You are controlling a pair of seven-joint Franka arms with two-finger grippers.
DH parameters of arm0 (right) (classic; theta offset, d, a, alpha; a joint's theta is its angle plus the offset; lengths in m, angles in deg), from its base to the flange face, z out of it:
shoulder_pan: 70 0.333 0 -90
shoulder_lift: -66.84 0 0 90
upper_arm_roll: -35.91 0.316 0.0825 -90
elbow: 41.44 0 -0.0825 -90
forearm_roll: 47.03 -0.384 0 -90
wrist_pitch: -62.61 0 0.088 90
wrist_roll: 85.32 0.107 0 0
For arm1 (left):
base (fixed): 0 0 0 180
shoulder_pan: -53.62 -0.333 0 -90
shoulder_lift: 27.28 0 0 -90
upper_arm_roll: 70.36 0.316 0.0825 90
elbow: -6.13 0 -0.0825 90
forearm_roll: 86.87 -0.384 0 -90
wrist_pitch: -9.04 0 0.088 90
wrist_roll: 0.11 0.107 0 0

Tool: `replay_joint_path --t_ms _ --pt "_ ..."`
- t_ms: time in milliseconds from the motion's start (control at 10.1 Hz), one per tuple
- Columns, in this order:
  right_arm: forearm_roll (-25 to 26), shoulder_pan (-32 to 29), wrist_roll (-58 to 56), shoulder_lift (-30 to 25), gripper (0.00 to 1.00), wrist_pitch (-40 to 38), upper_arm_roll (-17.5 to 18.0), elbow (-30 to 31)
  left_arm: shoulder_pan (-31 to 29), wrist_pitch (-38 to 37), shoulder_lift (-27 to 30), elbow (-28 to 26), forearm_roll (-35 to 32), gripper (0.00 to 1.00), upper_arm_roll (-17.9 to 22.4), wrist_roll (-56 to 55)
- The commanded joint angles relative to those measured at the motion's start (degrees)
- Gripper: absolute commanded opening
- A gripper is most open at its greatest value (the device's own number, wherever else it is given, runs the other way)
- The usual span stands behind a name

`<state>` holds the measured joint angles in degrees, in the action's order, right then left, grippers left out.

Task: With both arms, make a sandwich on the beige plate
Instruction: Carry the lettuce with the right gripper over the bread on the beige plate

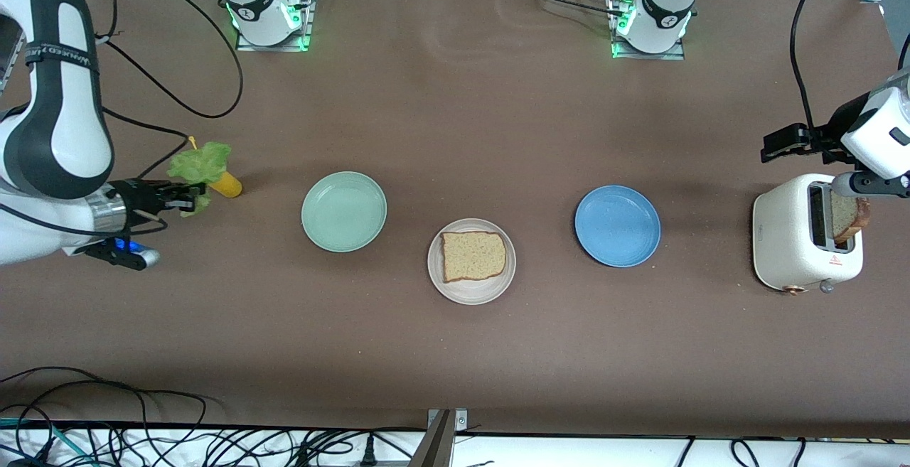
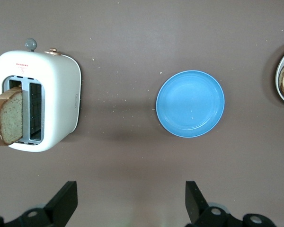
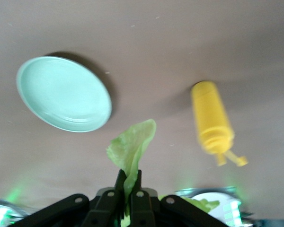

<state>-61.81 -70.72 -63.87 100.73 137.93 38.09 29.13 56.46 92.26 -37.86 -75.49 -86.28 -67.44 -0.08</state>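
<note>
One slice of bread [image 1: 473, 256] lies flat on the beige plate [image 1: 471, 295], which sits between the mint plate [image 1: 344, 211] and the blue plate [image 1: 617, 225], a little nearer the front camera. The right gripper [image 1: 186, 196] has its fingers clamped on the lettuce [image 1: 200, 162], up beside the yellow bottle [image 1: 227, 183] at its own end; the plate lies past the mint plate from it. The left gripper [image 2: 131, 198] hangs spread wide and empty near the toaster [image 1: 807, 243], where the second slice [image 1: 847, 217] sticks up from a slot.
</note>
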Motion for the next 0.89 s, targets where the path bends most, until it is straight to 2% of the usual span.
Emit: replay_joint_path --t_ms 0,297,495,791 --pt "-4.72 5.26 16.71 1.00 0.00 2.43 -0.42 -3.32 0.06 0.28 -0.32 0.41 -1.39 1.00 -0.11 0.06" --pt "-9.02 13.79 39.75 6.87 0.00 25.05 -0.42 -3.25 0.06 0.63 -0.49 0.32 -1.39 1.00 -0.11 0.06" --pt "-9.66 19.85 44.47 12.23 0.00 44.12 -0.60 -3.33 -0.03 0.63 -0.84 0.32 -1.30 1.00 -0.11 0.06" --pt "-9.83 25.48 53.40 17.60 0.00 59.81 1.15 -3.95 0.06 0.72 -0.84 0.32 -1.21 1.00 -0.11 0.06"
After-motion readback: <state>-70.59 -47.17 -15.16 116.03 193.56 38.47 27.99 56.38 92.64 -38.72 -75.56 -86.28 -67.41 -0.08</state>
